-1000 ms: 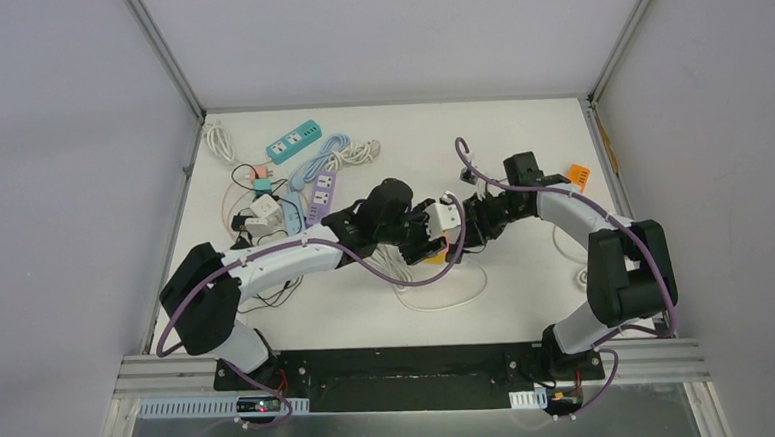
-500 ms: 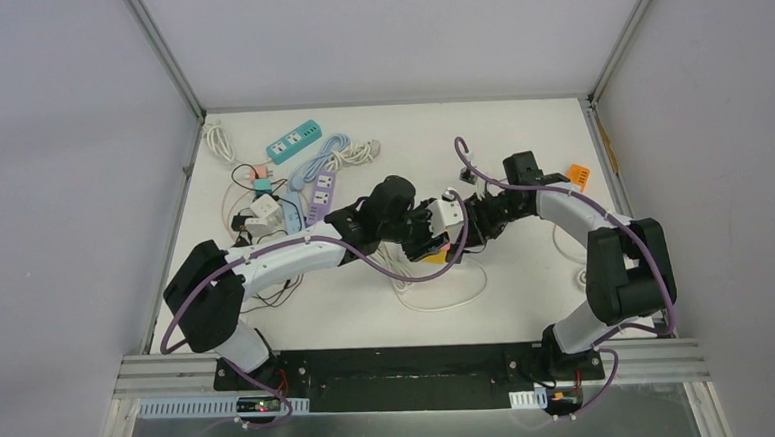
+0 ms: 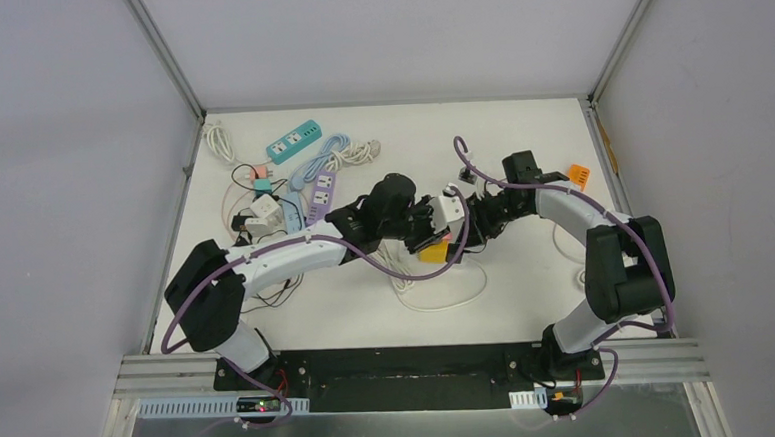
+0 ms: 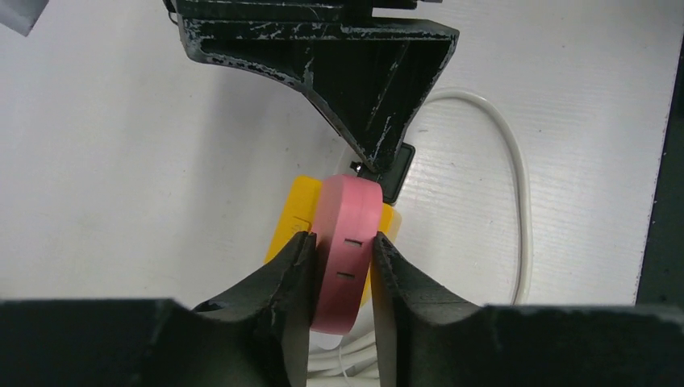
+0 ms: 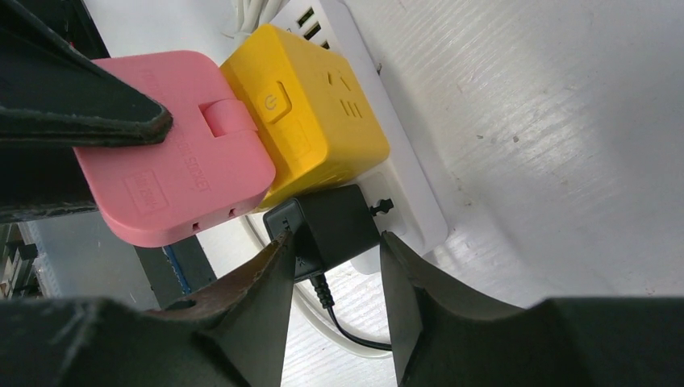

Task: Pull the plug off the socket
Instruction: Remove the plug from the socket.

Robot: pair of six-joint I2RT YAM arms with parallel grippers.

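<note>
We see the left gripper (image 4: 343,251) pinching the pink plug (image 4: 347,222) by its 2 broad faces, 1 pad pressed flat against each side. The pink plug is seated against 1 face of the yellow socket cube (image 5: 323,113), its edge flush with the cube's. The pair sits near the middle of the table (image 4: 121,145), between the 2 wrists.

The yellow socket cube rests on a white power strip (image 5: 411,193). We cannot tell whether the 2 are joined or only touching. A black plug (image 5: 331,222) sits in the strip just beside the cube, its thin black lead trailing down between the fingers of the right gripper (image 5: 335,246). That gripper is closed around the black plug: 1 finger bears on its near corner, and the other seems to touch the opposite side, though the shadow there is deep.

A white cable (image 4: 516,201) loops across the table in front of the cube. From above, a teal power strip (image 3: 293,141) and a purple power strip (image 3: 320,197) lie well apart from the grippers, toward the far left.
</note>
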